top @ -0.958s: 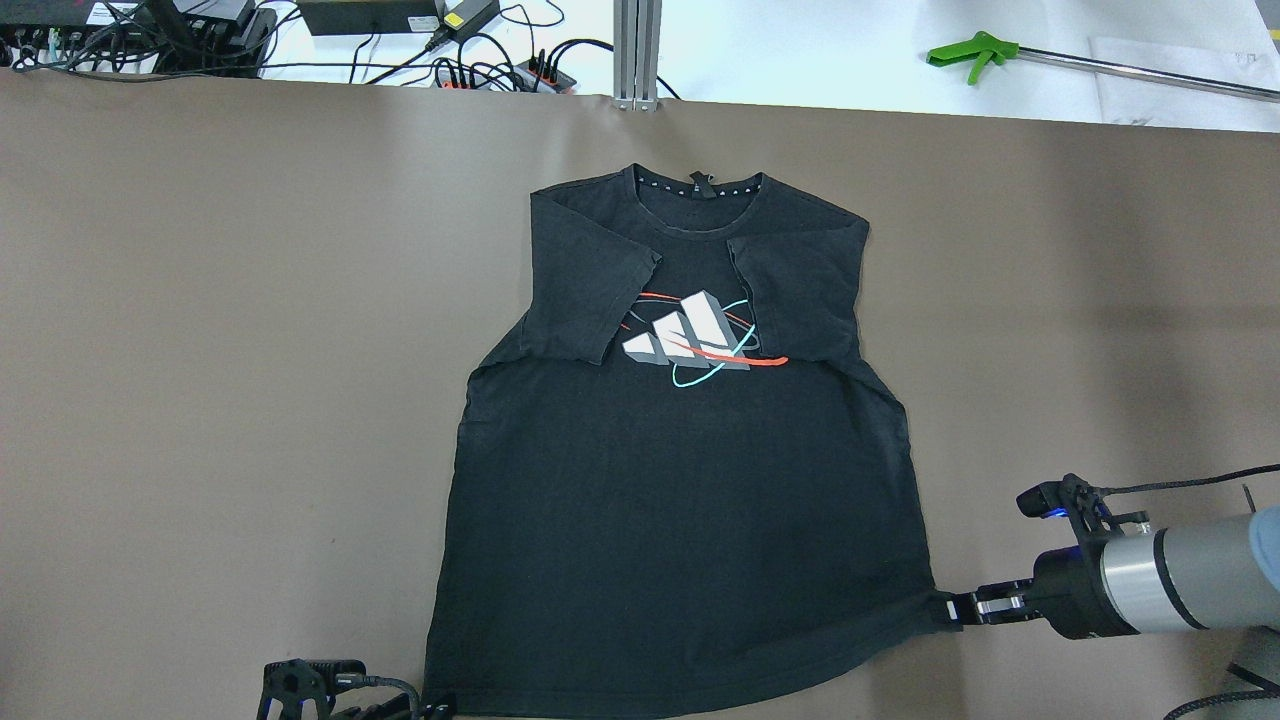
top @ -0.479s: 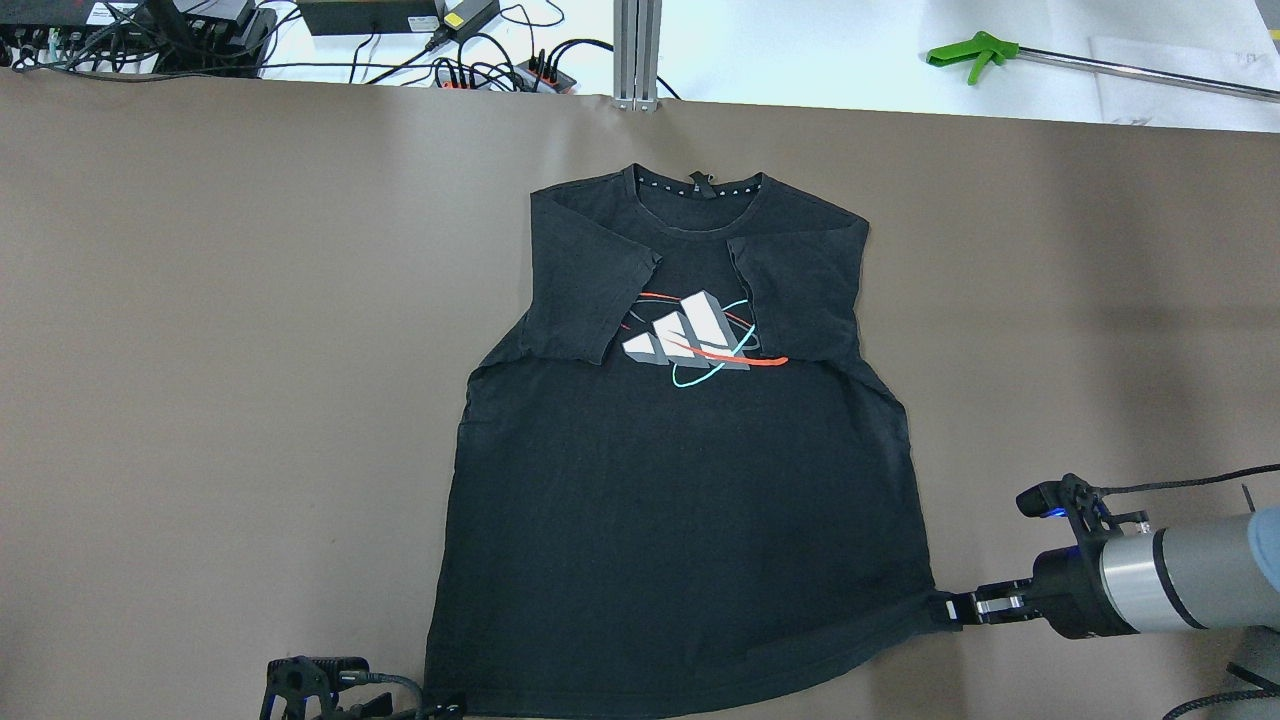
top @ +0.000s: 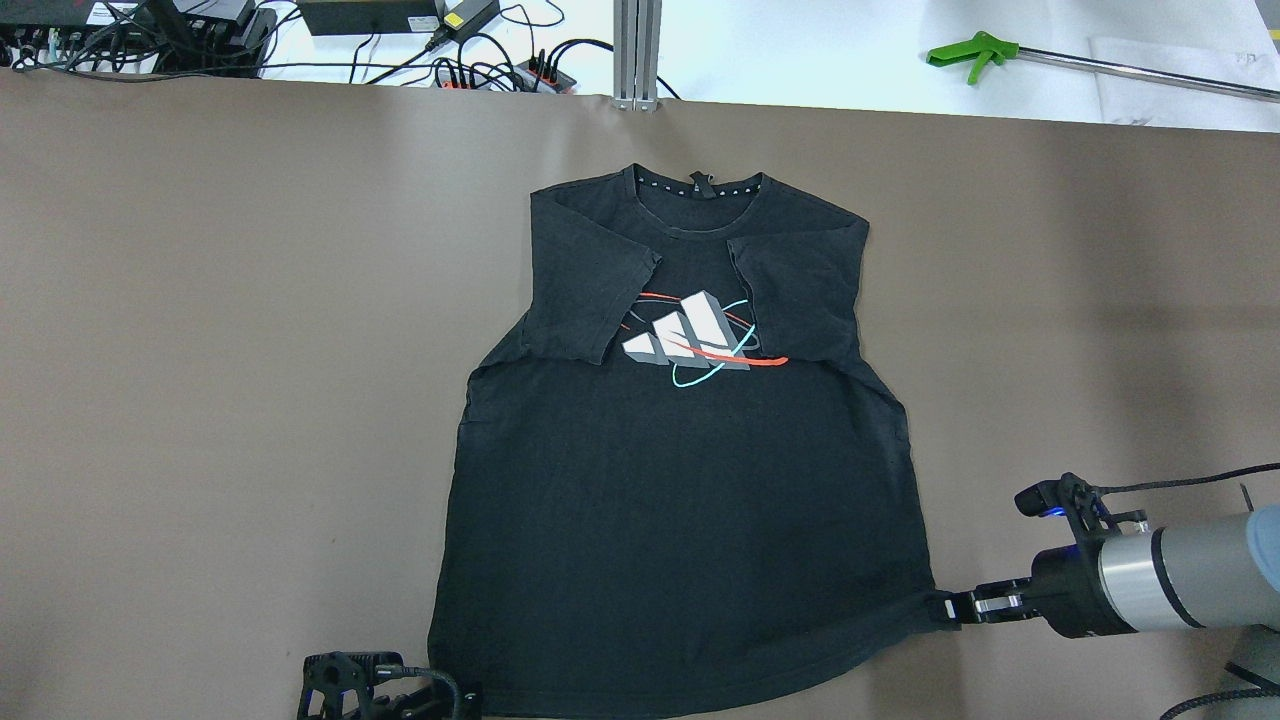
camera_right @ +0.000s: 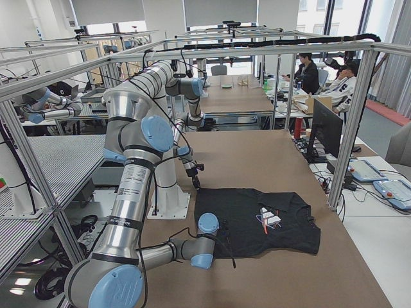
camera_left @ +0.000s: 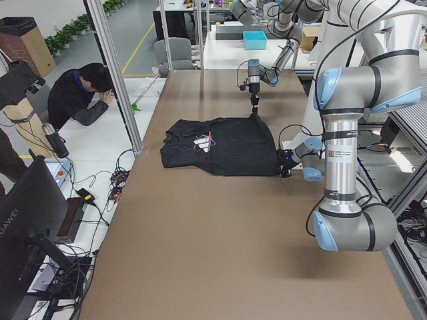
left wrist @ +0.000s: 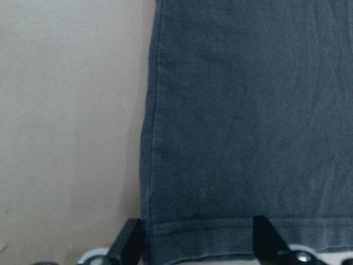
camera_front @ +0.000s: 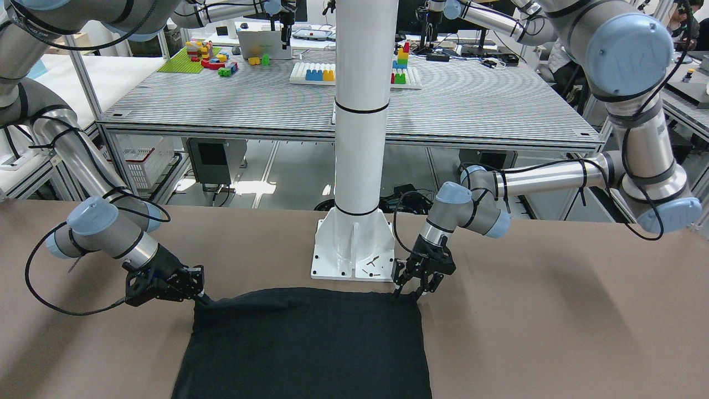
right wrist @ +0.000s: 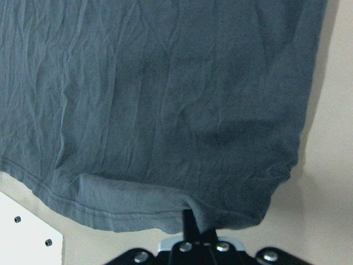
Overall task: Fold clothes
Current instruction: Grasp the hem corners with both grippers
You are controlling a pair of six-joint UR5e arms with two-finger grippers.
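Note:
A black T-shirt [top: 680,500] with a white, red and cyan logo lies flat on the brown table [top: 200,350], both sleeves folded in over the chest. My right gripper [top: 945,608] is shut on the shirt's bottom hem corner on the right; the right wrist view shows the hem [right wrist: 138,210] pinched at its fingertips. My left gripper [camera_front: 409,291] is open at the other bottom corner. In the left wrist view its two fingers [left wrist: 129,248] stand to either side of the hem [left wrist: 198,232], low over the cloth.
A green-handled grabber [top: 970,50] lies on the white bench beyond the table. Cables and power strips [top: 500,70] lie at the back left beside an aluminium post [top: 637,55]. The robot's white pedestal [camera_front: 354,249] stands just behind the hem. A person [camera_left: 83,97] sits off the table's far side.
My left gripper has moved to the right along the table's near edge, up to the shirt's bottom left corner. The right gripper and the shirt have held still.

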